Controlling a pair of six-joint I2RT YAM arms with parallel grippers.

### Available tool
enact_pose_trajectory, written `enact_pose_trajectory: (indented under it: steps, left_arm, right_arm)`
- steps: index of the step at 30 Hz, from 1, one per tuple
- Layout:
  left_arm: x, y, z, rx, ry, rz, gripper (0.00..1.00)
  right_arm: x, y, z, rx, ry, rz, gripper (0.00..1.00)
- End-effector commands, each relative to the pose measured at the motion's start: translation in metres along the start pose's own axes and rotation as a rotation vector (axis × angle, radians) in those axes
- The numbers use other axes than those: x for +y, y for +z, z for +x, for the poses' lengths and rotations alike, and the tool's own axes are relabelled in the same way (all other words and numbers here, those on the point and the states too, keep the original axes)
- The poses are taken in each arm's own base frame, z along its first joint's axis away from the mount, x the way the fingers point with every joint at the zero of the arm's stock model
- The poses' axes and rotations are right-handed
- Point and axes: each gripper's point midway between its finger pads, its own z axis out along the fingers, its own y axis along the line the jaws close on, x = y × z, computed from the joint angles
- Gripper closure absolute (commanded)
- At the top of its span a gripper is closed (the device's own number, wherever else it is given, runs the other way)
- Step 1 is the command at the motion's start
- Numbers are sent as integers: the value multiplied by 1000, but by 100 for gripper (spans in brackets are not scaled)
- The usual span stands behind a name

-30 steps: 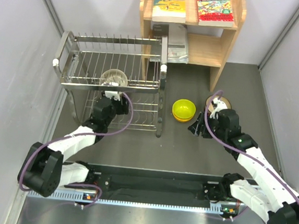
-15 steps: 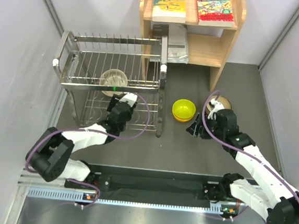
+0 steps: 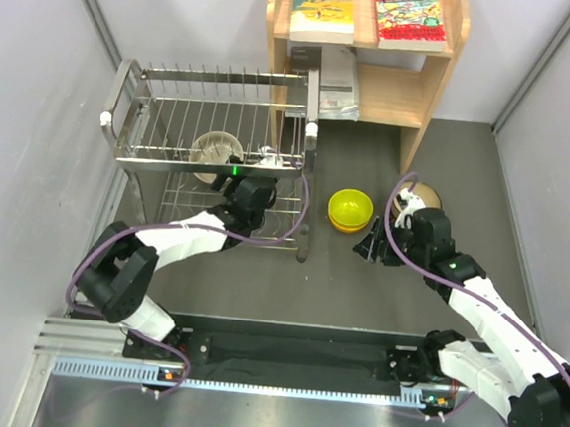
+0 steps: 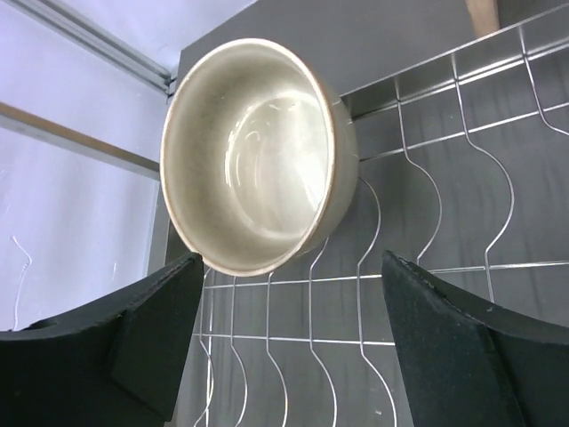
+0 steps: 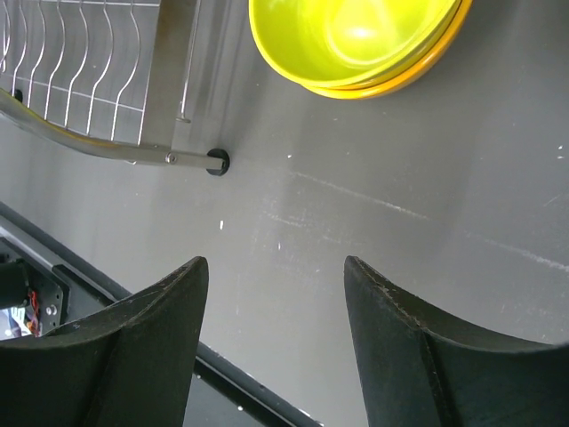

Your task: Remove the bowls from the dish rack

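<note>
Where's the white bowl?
In the top view the white bowl sits in the rack on the left, right by the open left claw.

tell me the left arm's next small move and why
Probably ease the left gripper forward to the cream-white round bowl so the jaws straddle its rim. They stand open and empty, and the bowl lies just ahead of them on the shiny steel wire dish rack, not yet gripped.

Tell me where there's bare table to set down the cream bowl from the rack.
Widest bare patch: the table on the near side of the yellow-green bowl, between the dish rack and the right gripper. Another lies right of the bookshelf. Crowded: between that bowl and the brown bowl, where the right gripper hovers.
</note>
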Motion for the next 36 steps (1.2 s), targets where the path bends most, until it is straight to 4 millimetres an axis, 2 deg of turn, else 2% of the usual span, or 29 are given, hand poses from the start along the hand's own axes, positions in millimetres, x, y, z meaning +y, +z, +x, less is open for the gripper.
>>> enact_pose_trajectory:
  steps: [1, 5, 10, 16, 23, 27, 36]
  left_arm:
    - [1, 0, 3, 55, 27, -1, 9]
    - [0, 7, 9, 99, 19, 52, 10]
    - [0, 17, 13, 99, 32, 36, 11]
    - [5, 36, 24, 109, -14, 53, 12]
    - [-5, 53, 24, 95, 20, 82, 14]
    - [-10, 65, 32, 120, 21, 100, 16]
    - [-1, 71, 28, 101, 1, 60, 28]
  right_arm:
    - [10, 0, -14, -39, -15, -34, 37]
    - [10, 3, -17, -39, -14, -30, 38]
    - [10, 8, -16, -26, -12, -32, 38]
    - [13, 6, -20, -37, -16, -35, 38]
    - [14, 7, -20, -16, -16, -36, 38]
    - [14, 5, -24, -26, -22, -24, 38]
    - [13, 7, -22, -20, -16, -25, 38]
